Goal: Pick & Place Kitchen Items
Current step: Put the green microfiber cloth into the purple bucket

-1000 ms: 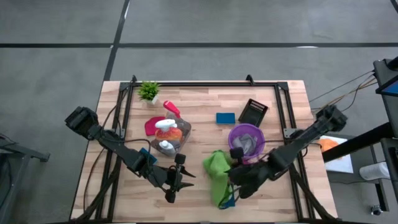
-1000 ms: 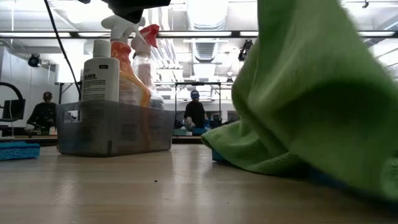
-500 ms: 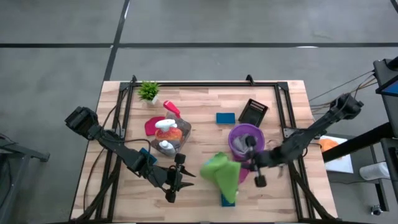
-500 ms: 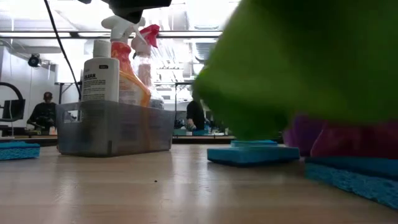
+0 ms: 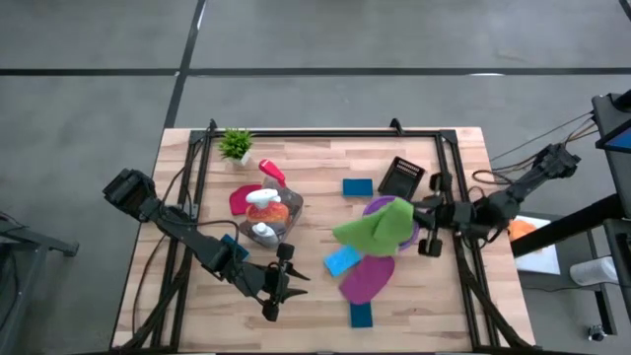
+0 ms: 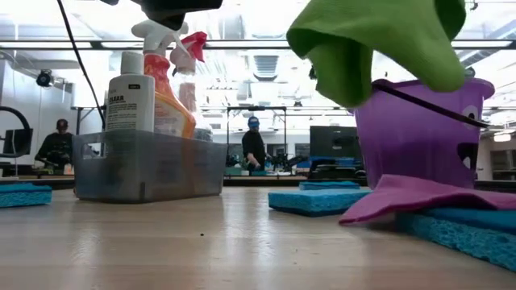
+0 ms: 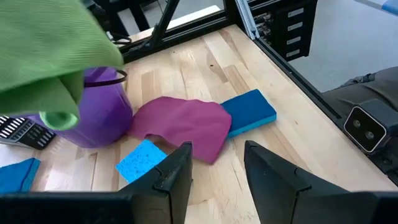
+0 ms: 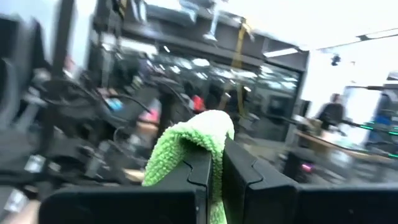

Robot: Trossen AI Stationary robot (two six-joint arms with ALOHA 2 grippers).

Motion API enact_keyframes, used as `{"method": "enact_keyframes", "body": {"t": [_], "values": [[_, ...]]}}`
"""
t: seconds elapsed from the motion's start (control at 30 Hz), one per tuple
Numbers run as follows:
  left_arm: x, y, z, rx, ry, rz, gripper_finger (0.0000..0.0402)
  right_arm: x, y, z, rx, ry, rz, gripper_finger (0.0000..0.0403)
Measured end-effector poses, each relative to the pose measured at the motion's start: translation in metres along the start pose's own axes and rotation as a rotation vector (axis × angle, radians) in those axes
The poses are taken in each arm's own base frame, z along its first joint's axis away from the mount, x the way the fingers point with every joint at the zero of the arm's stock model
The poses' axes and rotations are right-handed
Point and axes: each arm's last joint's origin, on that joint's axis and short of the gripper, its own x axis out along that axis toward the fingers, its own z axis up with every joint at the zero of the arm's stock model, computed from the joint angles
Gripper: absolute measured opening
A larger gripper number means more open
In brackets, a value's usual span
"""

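High view: crumpled green cloth [image 5: 373, 226]

My right gripper [image 5: 422, 219] holds the green cloth [image 5: 373, 228] pinched, dangling above the purple bucket near the table's right edge. The magenta cloth [image 5: 366, 279] lies flat toward the front edge, between two blue sponges [image 5: 342, 260]. A third sponge [image 5: 357, 186] lies nearer the back edge. The orange spray bottle [image 5: 266, 208] stands in the bin left of centre.

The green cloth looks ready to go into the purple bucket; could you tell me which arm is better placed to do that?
The right. Its gripper is shut on the green microfibre cloth, hanging over the purple plastic bucket. The left gripper sits far off, holding nothing.
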Motion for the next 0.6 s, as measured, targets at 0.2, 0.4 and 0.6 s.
{"method": "enact_keyframes", "body": {"t": [0.2, 0.4, 0.6], "values": [[0.000, 0.000, 0.000, 0.001, 0.002, 0.000, 0.0148, 0.001, -0.015, 0.029, -0.117, 0.158, -0.091, 0.0018], [0.000, 0.000, -0.001, 0.002, 0.006, -0.001, 0.0148, -0.002, -0.024, 0.043, -0.200, 0.411, -0.168, 0.0018], [0.000, 0.000, -0.001, 0.002, 0.007, -0.001, 0.0148, -0.014, -0.030, 0.030, -0.124, 0.713, -0.209, 0.0018]]}}
